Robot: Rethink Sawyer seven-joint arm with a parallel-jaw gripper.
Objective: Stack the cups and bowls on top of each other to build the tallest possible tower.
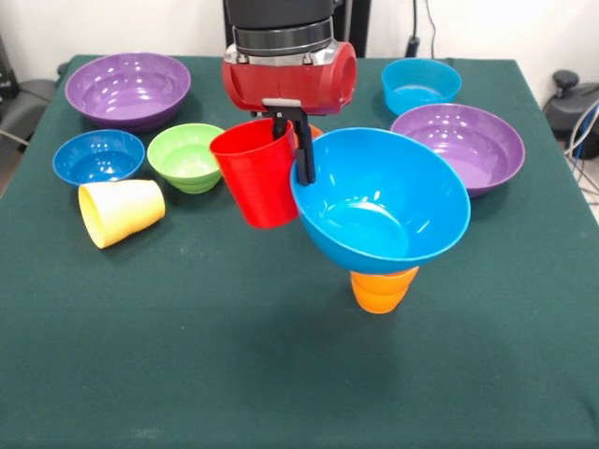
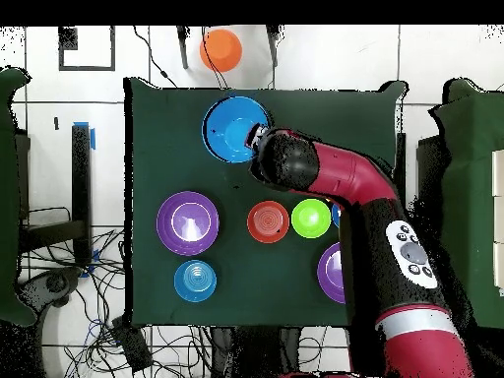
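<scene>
My gripper (image 1: 292, 154) is shut on the rim of the red cup (image 1: 255, 176), which hangs tilted just left of the large blue bowl (image 1: 379, 201). That bowl is held by its rim too, tilted in the air, with an orange cup (image 1: 382, 290) below it. From overhead the blue bowl (image 2: 234, 128) shows beside my wrist, which hides the gripper and the red cup. The yellow cup (image 1: 120, 211) lies on its side at the left. Green bowl (image 1: 185, 156) and dark blue bowl (image 1: 98, 156) sit behind it.
Purple bowls sit at the back left (image 1: 128, 89) and at the right (image 1: 459, 145), and a cyan bowl (image 1: 421, 84) at the back right. An orange bowl (image 2: 267, 220) lies behind the gripper, next to the green bowl (image 2: 310, 218).
</scene>
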